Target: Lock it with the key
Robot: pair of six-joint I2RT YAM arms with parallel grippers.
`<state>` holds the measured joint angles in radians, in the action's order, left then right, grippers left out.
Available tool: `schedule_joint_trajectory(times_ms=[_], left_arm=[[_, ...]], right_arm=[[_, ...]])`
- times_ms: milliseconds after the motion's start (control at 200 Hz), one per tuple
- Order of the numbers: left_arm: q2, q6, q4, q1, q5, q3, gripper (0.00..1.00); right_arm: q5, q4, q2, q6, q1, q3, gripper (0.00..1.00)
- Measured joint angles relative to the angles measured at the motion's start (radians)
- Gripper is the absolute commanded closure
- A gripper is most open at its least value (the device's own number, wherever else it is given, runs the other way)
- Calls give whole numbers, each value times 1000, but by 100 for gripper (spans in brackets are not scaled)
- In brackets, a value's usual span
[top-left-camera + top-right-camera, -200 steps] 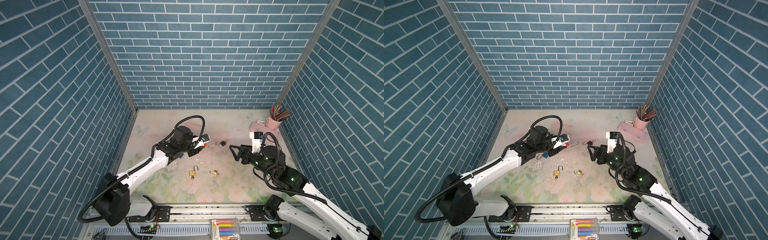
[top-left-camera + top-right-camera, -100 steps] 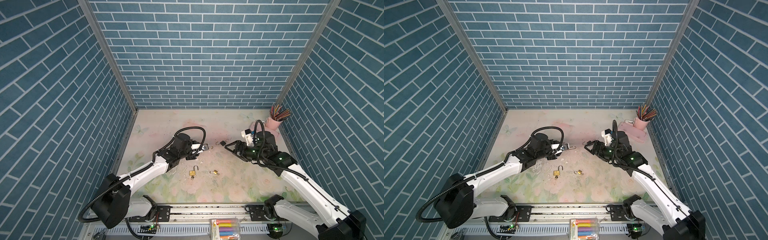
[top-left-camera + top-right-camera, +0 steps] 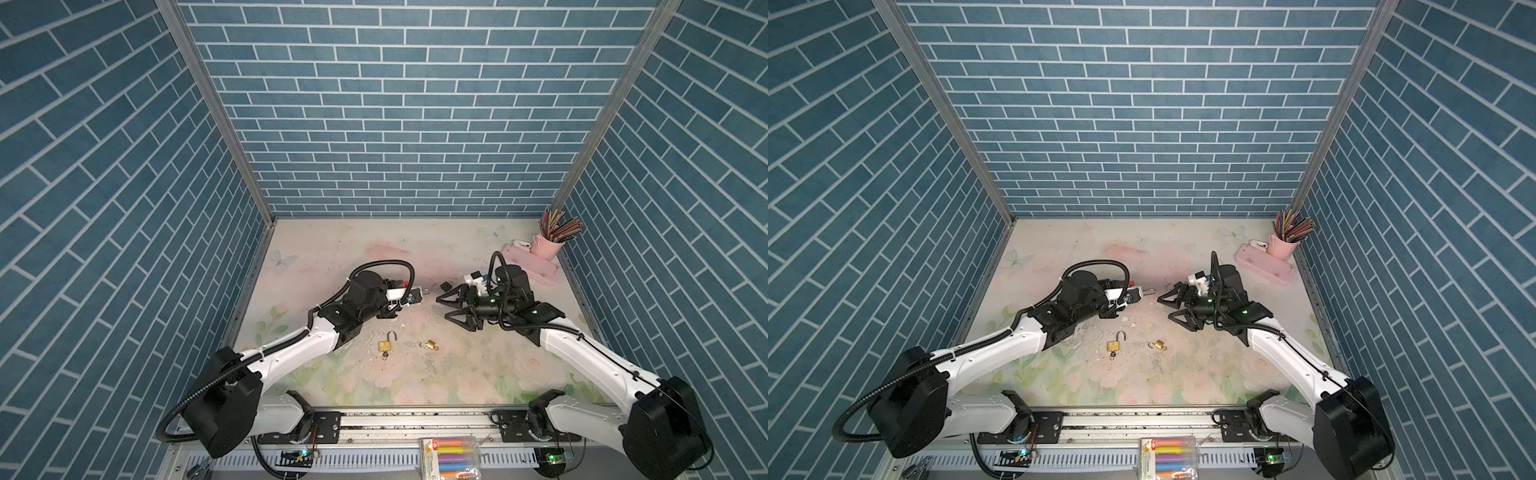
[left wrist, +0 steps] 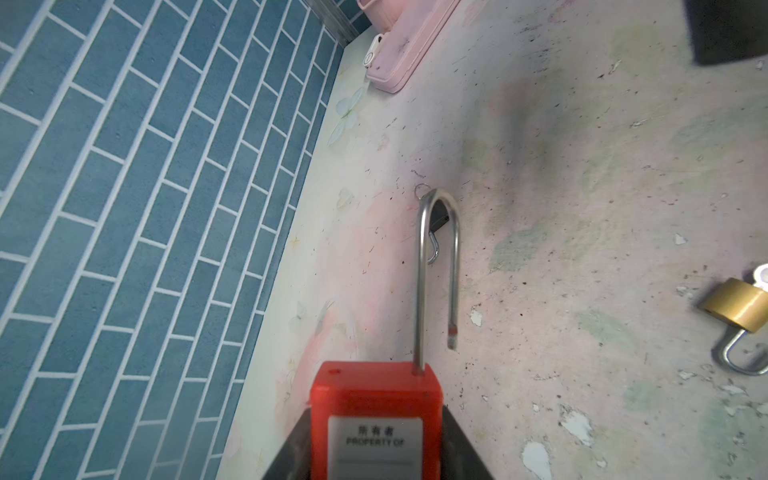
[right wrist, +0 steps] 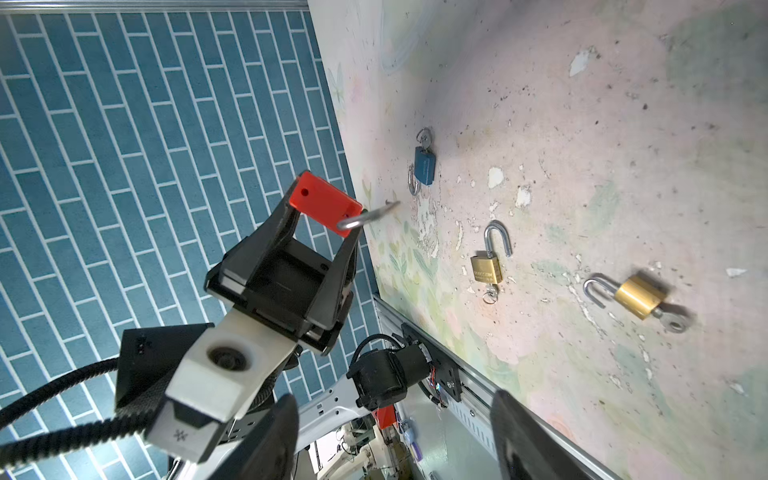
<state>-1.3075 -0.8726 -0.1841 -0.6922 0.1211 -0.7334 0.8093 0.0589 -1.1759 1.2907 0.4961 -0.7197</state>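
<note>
Red padlock [image 5: 320, 199], shackle [image 4: 421, 282] open, sits clamped in the left hand [image 5: 322, 218] at mid-frame; the right hand [image 3: 443, 308], right of centre, gapes empty above the tabletop [image 3: 415, 374].

My left end effector [image 5: 322, 216] held the red padlock [image 4: 376, 415], shackle [image 4: 420, 270] open; the small black padlock [image 4: 441, 219] lay on the desk [image 4: 582, 208].

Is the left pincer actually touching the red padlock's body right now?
Touching. The right wrist view shows the left pincer with its jaws pressed against opposite sides of the red padlock, with no gap on either side.
</note>
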Motion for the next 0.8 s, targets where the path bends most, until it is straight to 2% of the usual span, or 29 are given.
schedule_joint_trajectory(times_ms=[195, 245, 480, 575, 800], left_arm=[[-9, -11, -4, -19, -5, 7, 100], [-16, -13, -8, -24, -5, 7, 100], [-34, -21, -9, -46, -5, 7, 100], [-37, -23, -10, -51, -5, 7, 100], [-56, -21, -14, -53, -5, 7, 100]], right_arm=[[29, -86, -86, 48, -1, -11, 31], [33, -103, -106, 59, -1, -18, 36], [50, -202, -172, 110, -2, -21, 50], [62, -225, -207, 122, -6, -27, 59], [78, -223, -254, 116, -14, -68, 69]])
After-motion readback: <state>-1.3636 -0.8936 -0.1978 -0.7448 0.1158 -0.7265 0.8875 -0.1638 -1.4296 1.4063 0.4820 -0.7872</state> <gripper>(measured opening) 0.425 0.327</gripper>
